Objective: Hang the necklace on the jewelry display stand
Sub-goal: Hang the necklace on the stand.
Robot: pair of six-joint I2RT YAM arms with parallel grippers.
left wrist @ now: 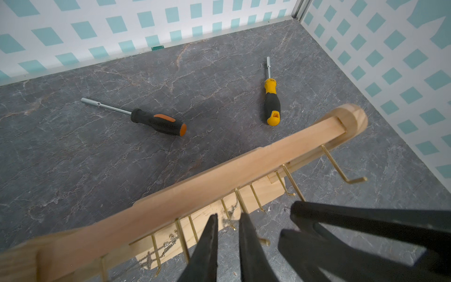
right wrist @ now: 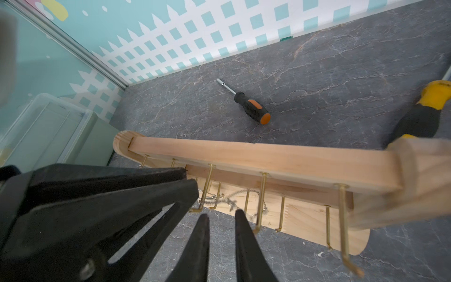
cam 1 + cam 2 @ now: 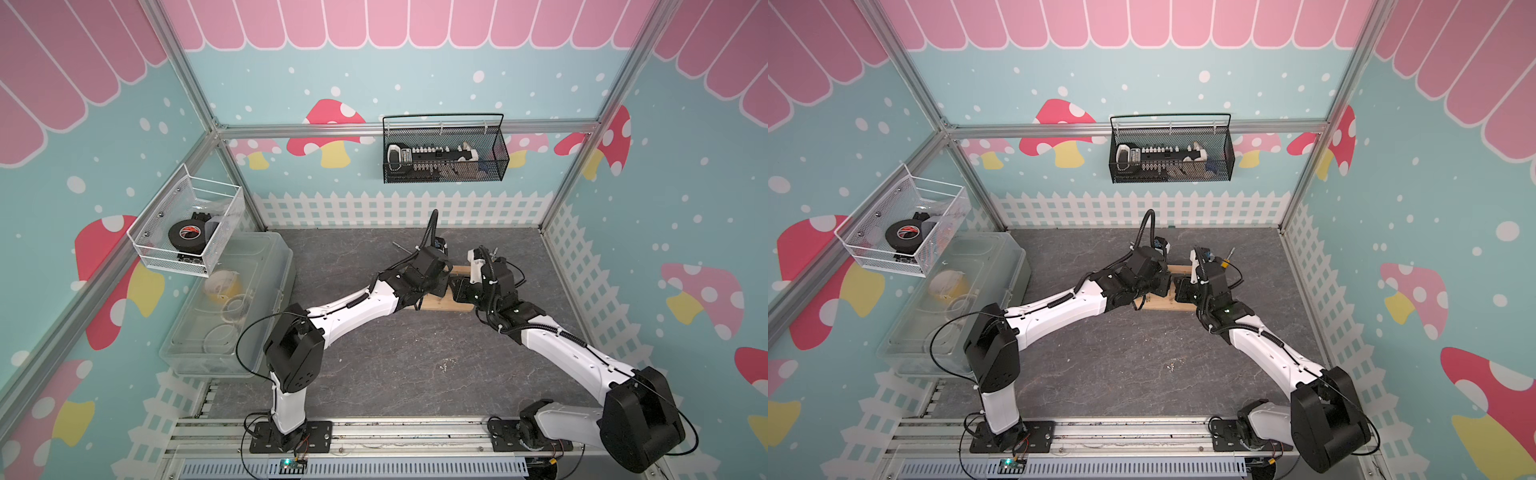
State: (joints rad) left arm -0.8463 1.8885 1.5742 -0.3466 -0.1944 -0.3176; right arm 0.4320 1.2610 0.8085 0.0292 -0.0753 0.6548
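The jewelry display stand [image 3: 440,308] stands mid-table, mostly hidden under both wrists in both top views. Its light-wood top bar [image 1: 219,171] and rows of gold pegs [image 2: 262,195] fill the wrist views. The necklace [image 1: 168,244], a thin silver chain, drapes among the lower pegs in front of the base. Part of the necklace [image 2: 230,197] is blurred. My left gripper [image 1: 229,216] is open just in front of the pegs, with nothing clamped between its fingers. My right gripper [image 2: 221,213] is open too, close beside it and facing the same pegs. Neither gripper holds the chain.
An orange-and-black nut driver [image 1: 158,120] and a yellow-and-black one [image 1: 272,102] lie on the grey table behind the stand. A clear plastic bin [image 3: 232,303] sits at the left wall. Wire baskets [image 3: 444,153] hang on the walls.
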